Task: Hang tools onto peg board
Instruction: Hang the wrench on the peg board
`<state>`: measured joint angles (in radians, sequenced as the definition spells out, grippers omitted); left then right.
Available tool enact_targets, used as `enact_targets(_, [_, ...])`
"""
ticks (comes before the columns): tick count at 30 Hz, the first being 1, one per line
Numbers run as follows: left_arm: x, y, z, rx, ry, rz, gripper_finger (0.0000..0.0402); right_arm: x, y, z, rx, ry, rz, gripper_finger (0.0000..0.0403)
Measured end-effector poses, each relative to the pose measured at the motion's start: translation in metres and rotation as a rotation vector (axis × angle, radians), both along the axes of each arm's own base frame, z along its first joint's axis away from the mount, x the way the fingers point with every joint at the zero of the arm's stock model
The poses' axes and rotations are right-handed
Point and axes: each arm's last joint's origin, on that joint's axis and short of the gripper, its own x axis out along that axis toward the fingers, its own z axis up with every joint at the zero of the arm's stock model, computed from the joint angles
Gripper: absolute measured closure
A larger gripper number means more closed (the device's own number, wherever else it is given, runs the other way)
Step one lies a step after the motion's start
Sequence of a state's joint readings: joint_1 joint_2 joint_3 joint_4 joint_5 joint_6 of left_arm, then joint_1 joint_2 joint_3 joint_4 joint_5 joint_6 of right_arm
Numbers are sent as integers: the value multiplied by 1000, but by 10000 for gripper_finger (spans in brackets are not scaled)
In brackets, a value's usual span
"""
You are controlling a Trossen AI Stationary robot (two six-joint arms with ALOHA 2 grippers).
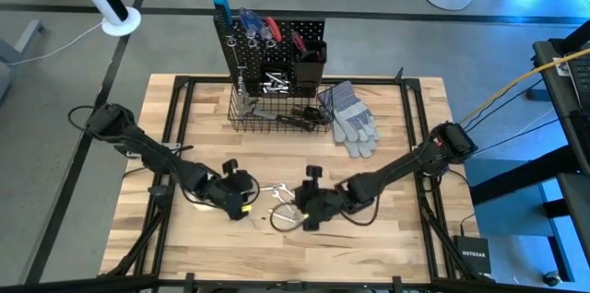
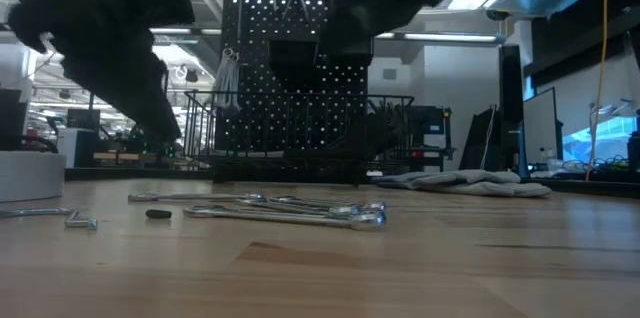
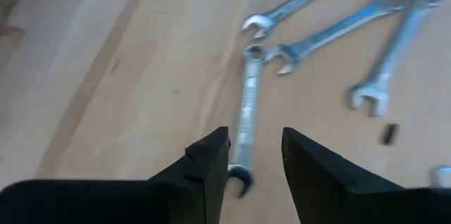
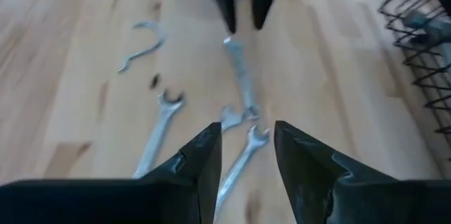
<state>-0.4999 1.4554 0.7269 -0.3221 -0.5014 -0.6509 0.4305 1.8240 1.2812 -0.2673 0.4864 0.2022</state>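
Several silver wrenches [image 1: 281, 205] lie flat on the wooden table between my two grippers. My left gripper [image 3: 255, 134] is open and hovers above one wrench [image 3: 246, 111], a finger on either side of its open-jawed end [image 3: 239, 178]. My right gripper [image 4: 246, 127] is open too, pointing down at a slant over the other wrenches [image 4: 239, 157] from the opposite side. The peg board [image 1: 272, 44] stands upright at the table's far edge and carries red- and blue-handled tools. A wire basket [image 1: 277, 113] sits at its foot.
Grey work gloves [image 1: 353, 118] lie right of the basket. A loose silver hook [image 4: 141, 44] and a small dark bit [image 4: 153, 79] lie beside the wrenches. A white roll [image 2: 30, 173] sits at the table's left. The near part of the table [image 1: 277, 256] is bare wood.
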Motion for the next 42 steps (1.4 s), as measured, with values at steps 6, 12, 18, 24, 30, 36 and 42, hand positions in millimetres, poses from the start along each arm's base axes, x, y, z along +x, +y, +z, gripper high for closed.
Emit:
enact_targets(6, [1,-3,-4,-11,-11,30,276,15,-21,-19,83,37,-108,265])
enact_targets(12, [-3,-18,-5,27,-63,13,276,6,-10,-49,197,218,-145,265])
enact_targets(18, [2,-19,-8,59,-96,16,276,-7,5,-64,125,257,-239,265])
enact_targets(24, [7,-17,-7,63,-117,5,276,-1,7,-81,131,264,-239,265])
enact_targets(30, [7,-17,-7,71,-115,-4,276,-2,7,-85,121,286,-239,265])
enact_targets(36, [8,-17,-7,65,-121,-5,276,-1,8,-91,126,305,-235,265])
enact_targets(42, [13,-17,-4,49,-153,-28,276,0,10,-103,148,349,-219,265])
